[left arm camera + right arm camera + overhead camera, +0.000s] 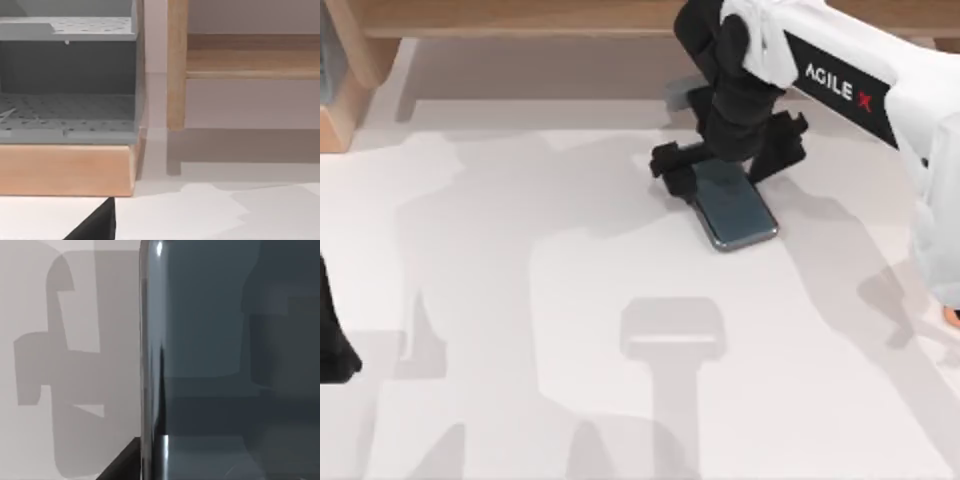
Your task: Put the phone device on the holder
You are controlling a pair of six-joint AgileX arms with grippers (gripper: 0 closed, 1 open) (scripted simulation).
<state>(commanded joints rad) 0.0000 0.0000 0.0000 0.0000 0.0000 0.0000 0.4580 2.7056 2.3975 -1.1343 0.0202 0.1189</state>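
The phone device is a dark slate-grey slab with a thin silvery rim, lying aslant right of the table's middle, toward the back. My right gripper is directly over its far end, with black parts on either side of that end. In the right wrist view the phone device is very close, its glossy rim running up the picture. A small grey piece shows behind the right arm; it may be the holder, but most of it is hidden. My left gripper is parked at the table's left edge.
A wooden frame runs along the back and the back-left corner. The left wrist view faces a grey perforated shelf unit on a wooden base, beside a wooden post. Open white tabletop lies in front.
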